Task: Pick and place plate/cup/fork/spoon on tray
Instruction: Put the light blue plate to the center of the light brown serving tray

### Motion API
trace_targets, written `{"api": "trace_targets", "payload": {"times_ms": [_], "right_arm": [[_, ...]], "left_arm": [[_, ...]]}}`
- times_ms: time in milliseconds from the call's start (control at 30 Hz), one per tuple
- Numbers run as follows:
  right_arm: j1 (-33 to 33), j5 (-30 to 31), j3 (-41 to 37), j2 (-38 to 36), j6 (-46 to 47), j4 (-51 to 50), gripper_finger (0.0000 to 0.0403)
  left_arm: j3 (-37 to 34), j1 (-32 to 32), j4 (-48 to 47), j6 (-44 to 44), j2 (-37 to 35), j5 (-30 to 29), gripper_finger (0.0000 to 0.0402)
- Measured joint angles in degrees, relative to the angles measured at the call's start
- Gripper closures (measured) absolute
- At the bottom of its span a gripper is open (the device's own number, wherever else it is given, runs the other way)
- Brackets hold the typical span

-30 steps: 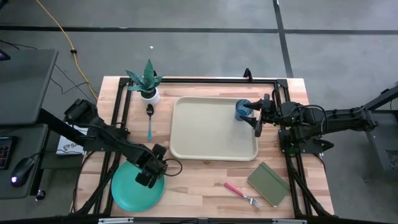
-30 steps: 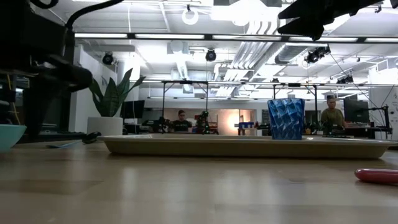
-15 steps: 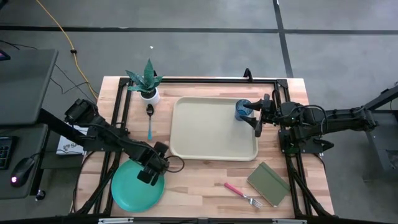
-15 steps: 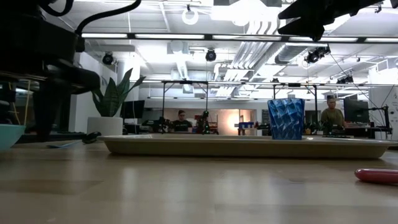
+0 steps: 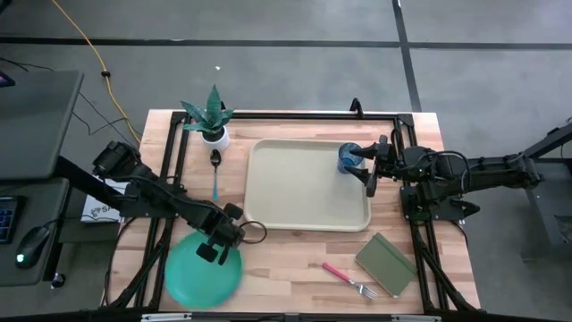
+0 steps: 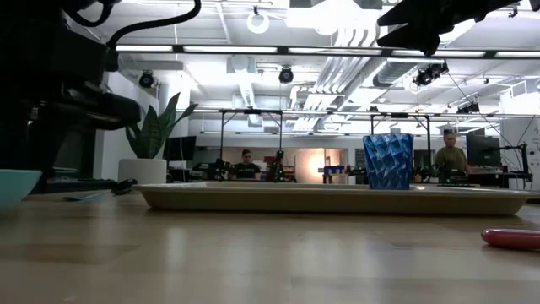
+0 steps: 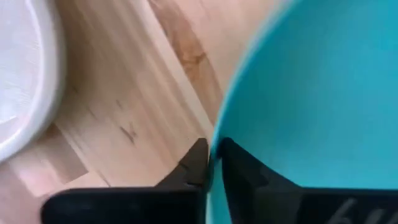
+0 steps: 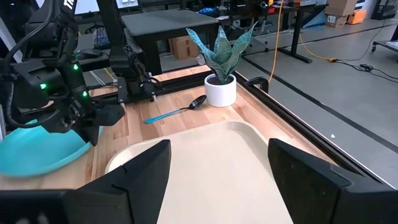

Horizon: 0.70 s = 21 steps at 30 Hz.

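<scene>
One tray is lying on the counter, and one cup is standing in it. One plate, one fork and one spoon are also showing. One potted plant is standing at the far side and one green notebook is lying at the near side. Two robot arms are reaching over the counter, each one carrying one hand: the left hand and the right hand.
</scene>
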Motion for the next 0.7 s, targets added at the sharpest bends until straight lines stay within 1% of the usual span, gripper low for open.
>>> {"api": "trace_targets", "payload": {"times_ms": [133, 233, 400, 467, 533, 567, 700], "right_arm": [[0.0, 0.0, 0.0, 0.0, 0.0, 0.0, 0.0142], [0.0, 0.0, 0.0, 0.0, 0.0, 0.0, 0.0142], [0.0, 0.0, 0.0, 0.0, 0.0, -0.2, 0.0142], [0.0, 0.0, 0.0, 0.0, 0.0, -0.6, 0.0142], [0.0, -0.4, 0.0, 0.0, 0.0, -0.7, 0.0142], [0.0, -0.4, 0.0, 0.0, 0.0, -0.8, 0.0142], [0.0, -0.4, 0.0, 0.0, 0.2, -1.0, 0.0142]], "left_arm": [[0.0, 0.9, -0.5, -1.2, -1.6, 1.6, 0.0392], [1.5, 1.1, -3.1, -1.7, -3.7, 1.7, 0.0399], [7.6, 1.0, -9.4, -4.8, -9.1, 1.5, 0.0401], [10.7, 1.1, -10.6, -6.7, -11.5, 0.5, 0.0401], [13.6, 1.1, -10.6, -7.8, -13.6, -1.4, 0.0401], [15.2, 1.1, -10.6, -8.2, -14.5, -3.4, 0.0401], [21.4, 3.3, -10.5, -8.1, -15.8, -13.6, 0.0401]]}}
